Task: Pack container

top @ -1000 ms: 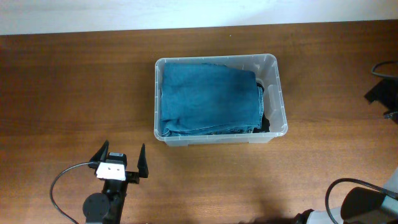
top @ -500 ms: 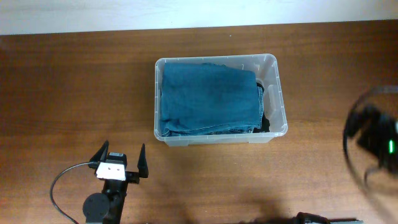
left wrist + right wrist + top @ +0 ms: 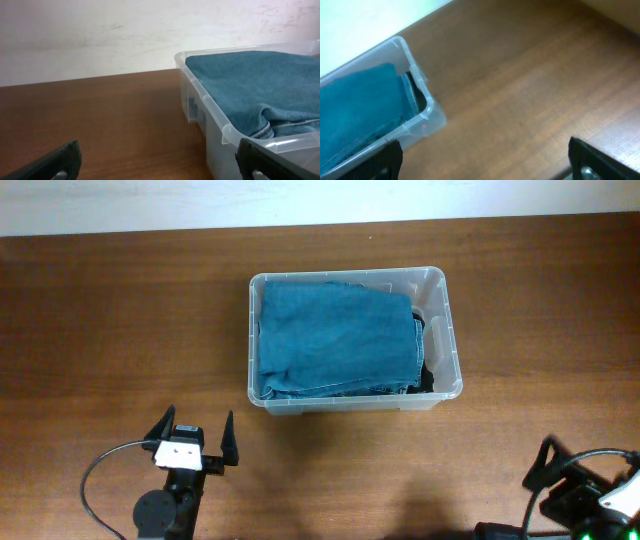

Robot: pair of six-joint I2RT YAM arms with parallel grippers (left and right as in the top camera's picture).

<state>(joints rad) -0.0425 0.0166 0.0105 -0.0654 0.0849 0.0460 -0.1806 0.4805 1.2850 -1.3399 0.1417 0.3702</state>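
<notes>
Folded blue denim (image 3: 335,340) lies beside a dark cloth (image 3: 426,370), over a brown wooden tabletop (image 3: 100,330) that meets a white wall (image 3: 150,200).

The bin (image 3: 350,402) was the one obstacle, standing mid-table. Bare wood of the table (image 3: 120,330) lay open on all four sides of it. Folded jeans (image 3: 335,335) filled it almost to the rim. Only a narrow gap remained along its right wall, partly taken up by something dark (image 3: 425,370).
</notes>
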